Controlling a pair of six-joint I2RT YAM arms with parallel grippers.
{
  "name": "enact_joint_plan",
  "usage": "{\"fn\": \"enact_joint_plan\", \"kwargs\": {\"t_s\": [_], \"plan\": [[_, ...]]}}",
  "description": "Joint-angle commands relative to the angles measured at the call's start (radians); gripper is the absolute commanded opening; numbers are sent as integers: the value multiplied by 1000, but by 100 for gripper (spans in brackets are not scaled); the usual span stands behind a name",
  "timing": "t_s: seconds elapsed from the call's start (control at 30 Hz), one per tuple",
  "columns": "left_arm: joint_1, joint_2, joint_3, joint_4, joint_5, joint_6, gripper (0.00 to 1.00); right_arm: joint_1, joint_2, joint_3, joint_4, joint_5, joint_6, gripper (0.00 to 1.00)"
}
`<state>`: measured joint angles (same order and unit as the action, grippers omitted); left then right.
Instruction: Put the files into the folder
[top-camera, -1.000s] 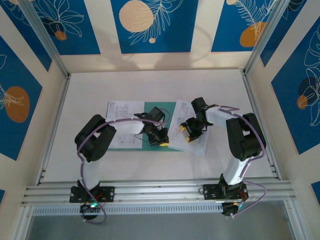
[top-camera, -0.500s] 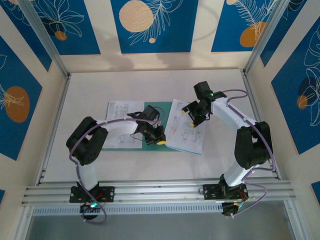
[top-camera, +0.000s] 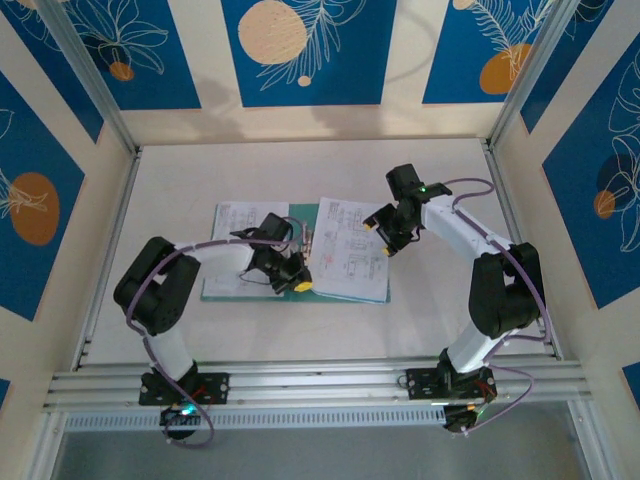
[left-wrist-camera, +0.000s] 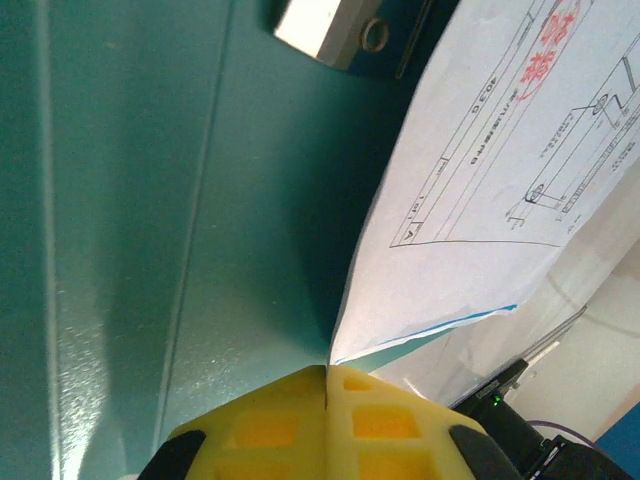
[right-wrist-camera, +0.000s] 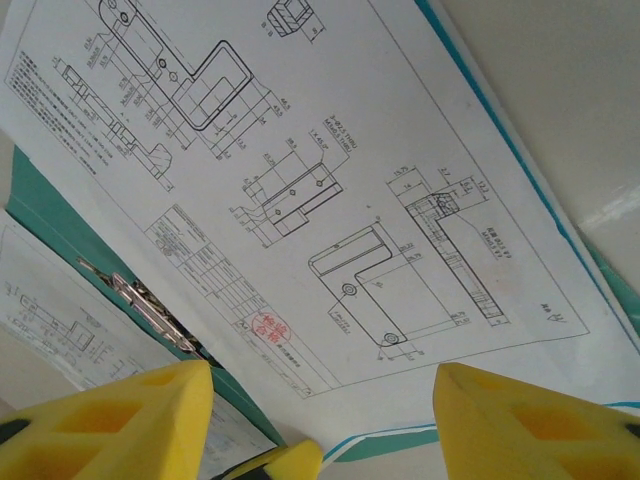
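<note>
The green folder (top-camera: 304, 213) lies open and flat in the middle of the white desk (top-camera: 440, 320). One white page (top-camera: 238, 228) with black print lies on its left side. The other files (top-camera: 350, 268), white pages with black drawings on them, lie on its right side, and they sit a bit crooked. The left hand (top-camera: 299, 285) is low down at the near edge of the folder, right by the near left corner of those pages. From its own camera, the two yellow fingertips (left-wrist-camera: 400, 430) are pressed tight together, and the corner of the top white page (left-wrist-camera: 480, 200) runs right into the crack between them, so the left hand is pinching the files. A thin strip of the bright blue sheet (left-wrist-camera: 478, 316) peeks out from under that white page. A small metal clip (left-wrist-camera: 330, 30) shows on the folder behind it. The right hand (top-camera: 379, 238) is over the far right part of the pages. Its yellow fingers (right-wrist-camera: 130, 410) are spread wide apart with nothing between them. Under it is a page of drawings with a little red stamp (right-wrist-camera: 270, 330) near one edge. The right hand does not touch the paper.
</note>
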<state>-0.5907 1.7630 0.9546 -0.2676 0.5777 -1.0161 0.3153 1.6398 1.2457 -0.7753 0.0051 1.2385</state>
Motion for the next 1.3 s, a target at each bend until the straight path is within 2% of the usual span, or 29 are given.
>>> {"fn": "enact_joint_plan", "kwargs": {"t_s": [0.0, 0.2, 0.5, 0.7, 1.27], "plan": [[20, -46, -25, 13, 23, -15, 0, 9, -18, -5, -21, 11, -11, 61], [28, -60, -59, 51, 27, -48, 0, 12, -19, -9, -21, 12, -19, 61], [27, -84, -142, 189, 16, -169, 0, 2, -4, -48, -22, 36, -32, 58], [20, -80, -176, 264, 24, -227, 0, -11, 74, -84, 52, -26, -16, 55], [-33, -109, -245, 367, -41, -398, 0, -97, 141, -2, 63, -10, -56, 56]]}}
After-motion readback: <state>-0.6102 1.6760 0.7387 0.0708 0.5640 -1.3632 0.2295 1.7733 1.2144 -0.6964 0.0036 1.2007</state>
